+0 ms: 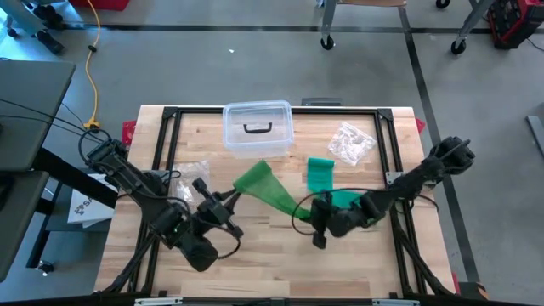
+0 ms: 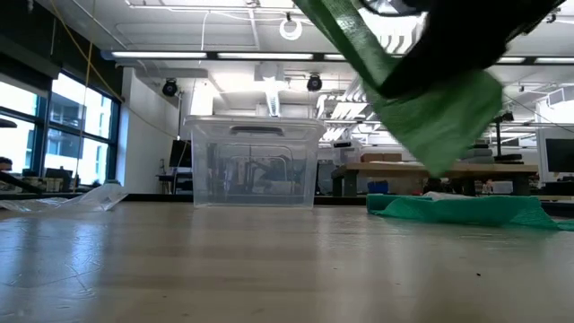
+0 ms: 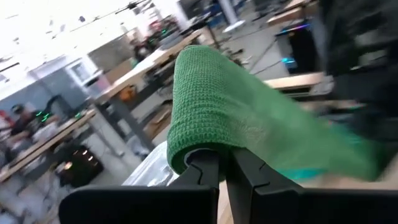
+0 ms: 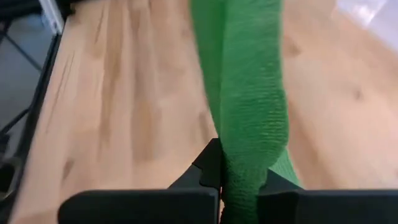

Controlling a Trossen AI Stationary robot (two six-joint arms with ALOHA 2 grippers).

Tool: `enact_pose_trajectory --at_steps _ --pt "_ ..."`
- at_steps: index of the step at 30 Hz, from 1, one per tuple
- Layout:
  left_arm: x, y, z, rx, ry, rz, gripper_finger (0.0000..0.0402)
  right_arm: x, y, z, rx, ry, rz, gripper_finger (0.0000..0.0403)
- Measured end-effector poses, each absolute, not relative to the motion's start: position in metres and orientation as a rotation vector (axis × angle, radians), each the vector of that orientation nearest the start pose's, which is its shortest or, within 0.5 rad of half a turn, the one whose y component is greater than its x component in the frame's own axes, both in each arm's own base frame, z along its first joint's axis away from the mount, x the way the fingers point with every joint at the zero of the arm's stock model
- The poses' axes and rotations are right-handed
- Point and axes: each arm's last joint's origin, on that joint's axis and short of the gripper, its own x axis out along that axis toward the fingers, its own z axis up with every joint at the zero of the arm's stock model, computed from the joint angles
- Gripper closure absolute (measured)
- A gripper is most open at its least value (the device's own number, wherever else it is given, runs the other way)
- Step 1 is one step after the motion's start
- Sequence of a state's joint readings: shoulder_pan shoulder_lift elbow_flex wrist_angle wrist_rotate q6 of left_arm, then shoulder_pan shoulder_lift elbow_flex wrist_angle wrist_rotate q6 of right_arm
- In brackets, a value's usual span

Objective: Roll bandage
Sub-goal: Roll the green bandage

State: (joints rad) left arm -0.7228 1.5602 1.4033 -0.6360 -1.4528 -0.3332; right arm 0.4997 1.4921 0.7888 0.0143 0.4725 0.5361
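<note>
A long green bandage (image 1: 274, 192) stretches in the air between my two grippers. Its wide end (image 1: 252, 178) is at my left gripper (image 1: 231, 197), which is shut on it left of the table's middle. My right gripper (image 1: 316, 214) is shut on the strip farther right. Beyond that gripper, a separate teal bandage (image 1: 323, 175) lies loose on the wooden table. In the low view the raised strip (image 2: 421, 99) hangs above the loose heap (image 2: 466, 211). My left gripper (image 3: 227, 169) has the bandage's end curled over its shut fingertips (image 3: 205, 163), the cloth (image 3: 205, 106) wrapping round them like a partial roll. The fingers point about level toward the table's right. That end is lifted clear of the table. My right gripper (image 4: 239, 180) pinches the strip (image 4: 249, 143) between its two fingers, partway along its length, with the cloth bunched narrow. The fingers slant down toward the table's left and lie across the strip. The held stretch is clear of the table and runs on toward my left gripper.
A clear plastic box with a lid (image 1: 257, 127) stands at the table's far middle. Crumpled clear wrappers lie at the far right (image 1: 350, 143) and at the left (image 1: 191, 170). A black frame rail (image 1: 166, 144) borders the table.
</note>
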Motion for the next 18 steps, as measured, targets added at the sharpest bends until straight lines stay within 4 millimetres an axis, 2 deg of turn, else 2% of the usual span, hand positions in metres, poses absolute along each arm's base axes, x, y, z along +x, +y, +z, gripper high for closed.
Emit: enact_pose_trajectory --at_steps 4,12,18 --pt "0.27 -0.211 0.349 0.422 0.237 0.603 0.0401 0.279 0.116 0.199 0.118 0.465 -0.121 0.0403" --pt "0.284 -0.252 0.358 0.434 0.074 0.179 0.0401 0.294 0.091 0.213 -0.087 0.41 -0.233 0.0403" --pt "0.284 -0.262 0.359 0.421 0.016 0.105 0.0401 0.299 0.087 0.231 -0.161 0.366 -0.232 0.0403"
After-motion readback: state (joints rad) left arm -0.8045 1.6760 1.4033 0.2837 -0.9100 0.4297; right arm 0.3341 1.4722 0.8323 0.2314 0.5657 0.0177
